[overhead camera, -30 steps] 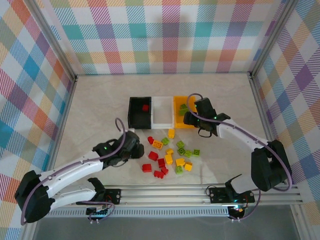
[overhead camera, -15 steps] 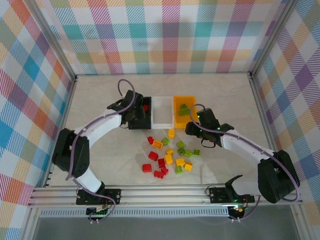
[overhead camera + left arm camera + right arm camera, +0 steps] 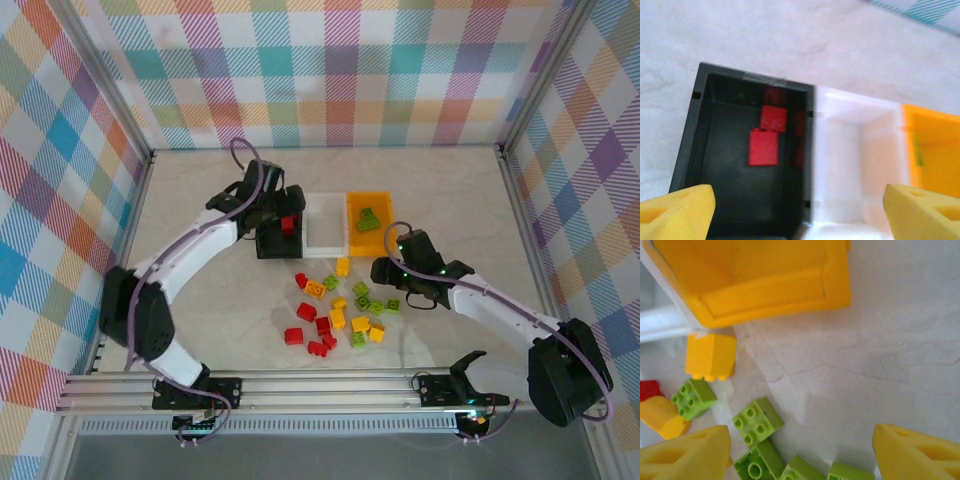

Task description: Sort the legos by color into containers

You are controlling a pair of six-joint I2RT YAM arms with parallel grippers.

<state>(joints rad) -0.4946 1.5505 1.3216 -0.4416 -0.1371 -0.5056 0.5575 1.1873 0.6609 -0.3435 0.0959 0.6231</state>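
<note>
From above, the left gripper (image 3: 284,212) hangs over the black bin (image 3: 278,251), which stands at the left end of a row with the white bin (image 3: 325,248) and the orange-yellow bin (image 3: 368,250). Red shows inside the black bin; green bricks (image 3: 367,220) lie in the orange-yellow one. The right gripper (image 3: 384,270) sits low over the tabletop (image 3: 200,300) just in front of the orange-yellow bin, at the edge of the loose legos (image 3: 340,310) scattered in red, yellow and green.

The left wrist camera looks down into the black bin, where two red bricks (image 3: 763,146) lie close together. The yellow fingertips (image 3: 677,210) stand wide apart with nothing between them.

At the right wrist, the fingers (image 3: 920,455) are likewise spread and empty above bare tabletop. A yellow brick (image 3: 710,356) lies just beside the orange-yellow bin's corner, with lime bricks (image 3: 757,421) nearby.
</note>
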